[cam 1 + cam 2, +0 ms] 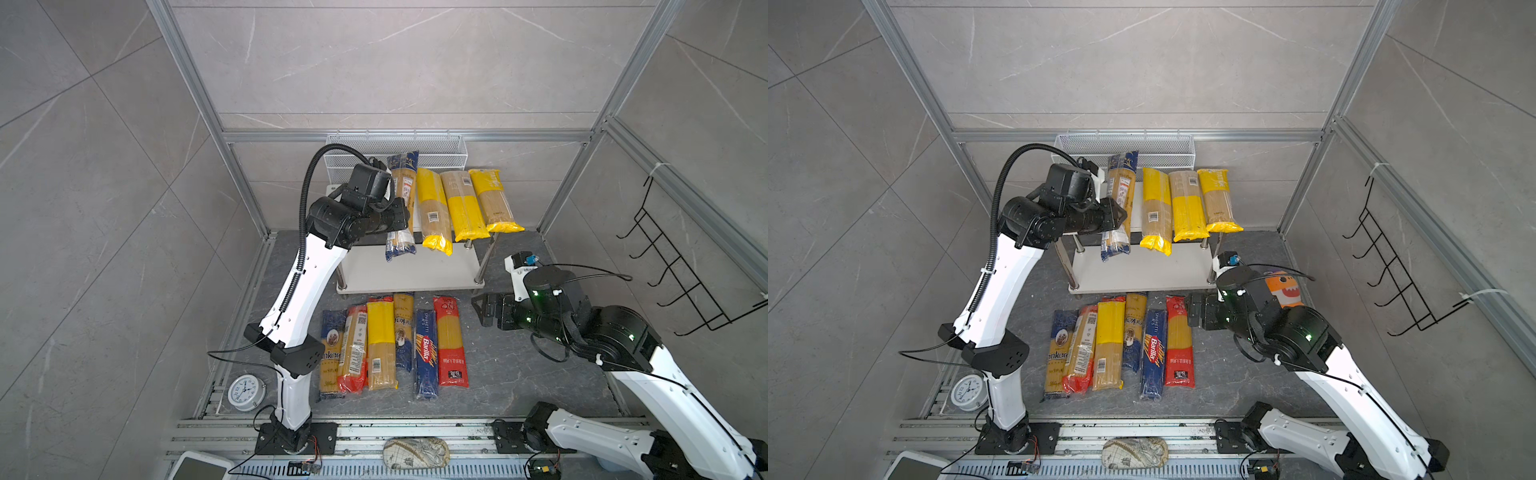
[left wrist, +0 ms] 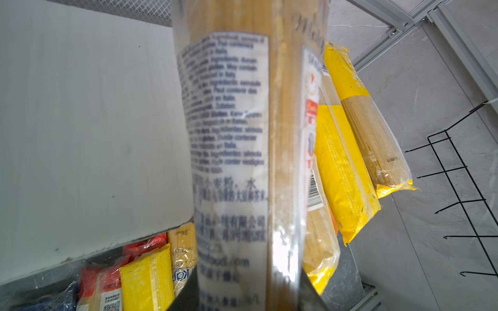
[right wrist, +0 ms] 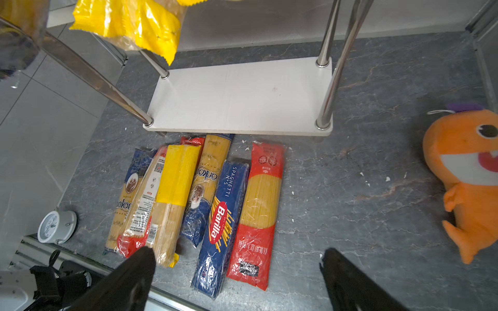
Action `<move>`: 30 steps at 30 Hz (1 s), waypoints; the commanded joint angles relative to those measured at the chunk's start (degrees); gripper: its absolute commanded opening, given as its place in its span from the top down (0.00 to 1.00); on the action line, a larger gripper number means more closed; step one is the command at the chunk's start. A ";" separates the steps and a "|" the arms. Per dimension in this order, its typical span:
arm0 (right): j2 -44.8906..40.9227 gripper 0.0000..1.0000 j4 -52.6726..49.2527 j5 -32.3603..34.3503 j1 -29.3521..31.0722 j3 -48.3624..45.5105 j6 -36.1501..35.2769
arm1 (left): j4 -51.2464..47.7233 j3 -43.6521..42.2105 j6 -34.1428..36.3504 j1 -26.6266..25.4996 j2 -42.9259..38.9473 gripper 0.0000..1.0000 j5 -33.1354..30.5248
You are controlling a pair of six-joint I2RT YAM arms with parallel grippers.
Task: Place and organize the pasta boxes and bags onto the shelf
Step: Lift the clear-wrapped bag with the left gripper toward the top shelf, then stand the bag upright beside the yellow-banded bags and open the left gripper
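Clear plastic with dark blue ends, the spaghetti bag (image 1: 402, 187) was pinched at its middle by the left gripper (image 1: 400, 218). It was held crosswise over the left part of the shelf's (image 1: 409, 270) top board, beside three yellow-banded bags (image 1: 463, 208). The right gripper (image 3: 237, 255) hung with its fingers spread wide above the table (image 1: 519, 365), right of six packs (image 1: 380, 345) lying in a row just in front of the shelf.
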 commanded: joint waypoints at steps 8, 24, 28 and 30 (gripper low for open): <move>-3.50 0.00 -6.02 6.19 0.26 2.16 1.21 | 15.87 4.05 -1.41 4.32 2.95 0.90 7.03; -5.11 0.00 -8.80 8.00 0.27 2.33 2.28 | 19.12 2.40 -5.20 6.39 3.56 0.28 11.49; -5.11 0.00 -8.56 7.91 0.23 1.97 2.05 | 19.45 -2.41 -5.08 6.39 -0.34 0.26 10.87; -4.79 0.00 -8.30 7.82 0.28 1.87 1.66 | 19.23 -5.19 -5.06 6.30 -2.78 0.25 10.68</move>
